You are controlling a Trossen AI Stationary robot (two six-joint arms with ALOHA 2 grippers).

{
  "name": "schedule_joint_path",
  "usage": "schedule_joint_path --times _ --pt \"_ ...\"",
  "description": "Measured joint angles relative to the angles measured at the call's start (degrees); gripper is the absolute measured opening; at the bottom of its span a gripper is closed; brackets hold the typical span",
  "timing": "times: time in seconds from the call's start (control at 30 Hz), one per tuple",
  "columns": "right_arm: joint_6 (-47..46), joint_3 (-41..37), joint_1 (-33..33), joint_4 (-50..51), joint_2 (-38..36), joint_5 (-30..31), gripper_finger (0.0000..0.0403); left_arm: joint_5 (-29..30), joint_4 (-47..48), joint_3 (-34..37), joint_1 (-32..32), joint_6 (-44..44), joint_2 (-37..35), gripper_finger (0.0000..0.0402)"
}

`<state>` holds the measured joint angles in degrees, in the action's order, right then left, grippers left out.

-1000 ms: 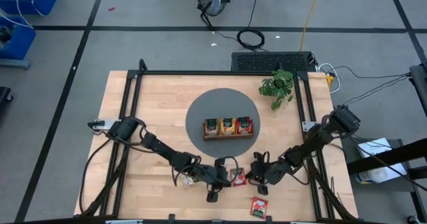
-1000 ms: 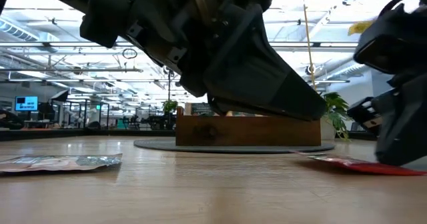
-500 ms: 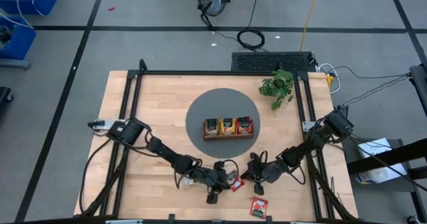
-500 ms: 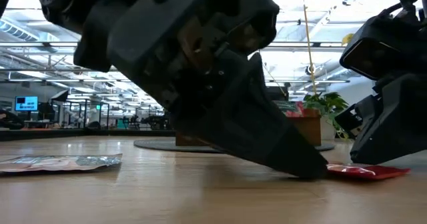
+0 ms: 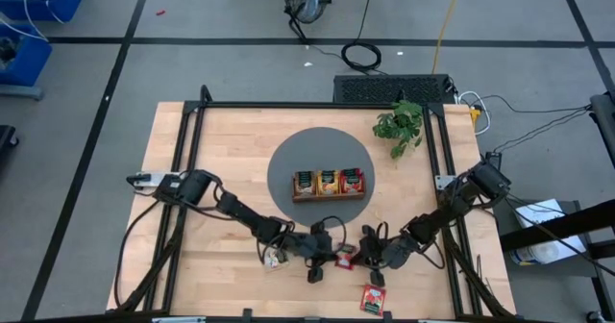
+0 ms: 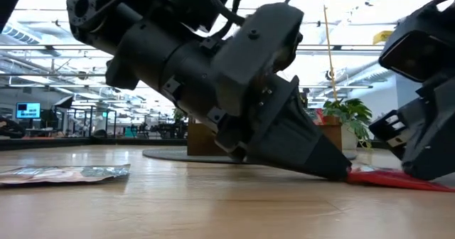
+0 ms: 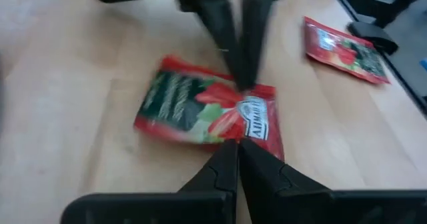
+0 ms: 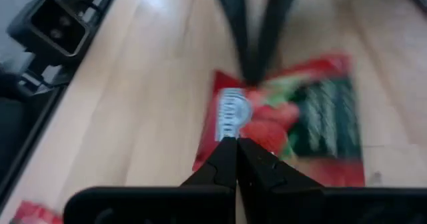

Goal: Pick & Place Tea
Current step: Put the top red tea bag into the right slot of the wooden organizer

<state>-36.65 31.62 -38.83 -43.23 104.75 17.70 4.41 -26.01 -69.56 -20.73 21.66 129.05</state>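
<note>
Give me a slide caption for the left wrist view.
Left gripper and right gripper, both shut, meet over a red tea sachet on the table.

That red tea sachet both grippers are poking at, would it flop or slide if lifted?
The red tea sachet lies flat and thin on the wooden table, so it probably weighs little and flops. Its glossy wrapper looks slippery; it may skid when pushed.

The left gripper (image 5: 333, 253) and right gripper (image 5: 360, 255) meet tip to tip over one red sachet (image 7: 207, 109), blocking each other's way forward; bare wood lies open behind each, another red sachet (image 5: 373, 298) nearby
</note>
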Motion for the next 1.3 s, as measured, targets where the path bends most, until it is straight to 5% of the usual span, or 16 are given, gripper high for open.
schedule_joint_path --times 0.47,0.77,1.3 --pt "9.7 0.0 -0.7 -3.1 -5.3 0.0 0.0 1.2 1.7 0.4 -1.9 -5.5 -2.9 0.0026" --pt "3.7 0.1 -0.6 23.5 -15.5 3.3 0.0 0.3 -0.2 -0.6 -4.0 -9.0 -2.3 0.0026" --pt "-4.7 0.1 -0.2 34.6 -16.3 -1.1 0.0037 -5.7 2.7 -10.2 -1.0 -9.3 4.6 0.0008"
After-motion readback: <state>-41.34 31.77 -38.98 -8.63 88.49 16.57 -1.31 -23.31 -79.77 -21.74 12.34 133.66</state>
